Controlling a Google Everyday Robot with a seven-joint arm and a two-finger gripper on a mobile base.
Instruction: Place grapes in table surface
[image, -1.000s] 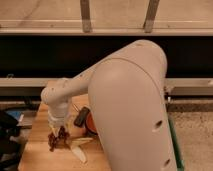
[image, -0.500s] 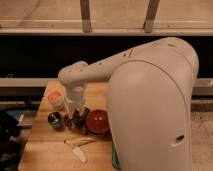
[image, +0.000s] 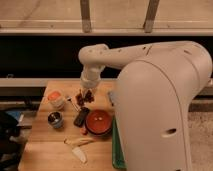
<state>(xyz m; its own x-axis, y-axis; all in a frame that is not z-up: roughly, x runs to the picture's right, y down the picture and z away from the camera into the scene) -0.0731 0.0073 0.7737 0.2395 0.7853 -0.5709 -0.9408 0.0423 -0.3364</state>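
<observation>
Camera view: you look down past the robot's big white arm (image: 160, 100), which fills the right half and hides that side of the table.
Gripper: your gripper (image: 85, 95) hangs over the far middle of the table surface (image: 45, 150), above and just behind the red bowl (image: 99, 122).
Grip state: your fingers are clamped on the grapes.
Grapes: the grapes (image: 84, 98), a dark red-purple bunch, dangle from the gripper, lifted clear of the wood; you cannot tell how high.
Red bowl: it sits on the tabletop beside the edge of the green tray (image: 116, 150), with a small red item (image: 84, 131) just at its left rim.
Dark block: a black oblong object (image: 81, 117) lies touching or just beside the bowl's left side.
Left side: an orange-topped white cup (image: 55, 98) stands near the far left, a dark round tin (image: 55, 119) nearer you.
Near edge: a pale banana (image: 78, 146) lies on the wood in front of the bowl.
</observation>
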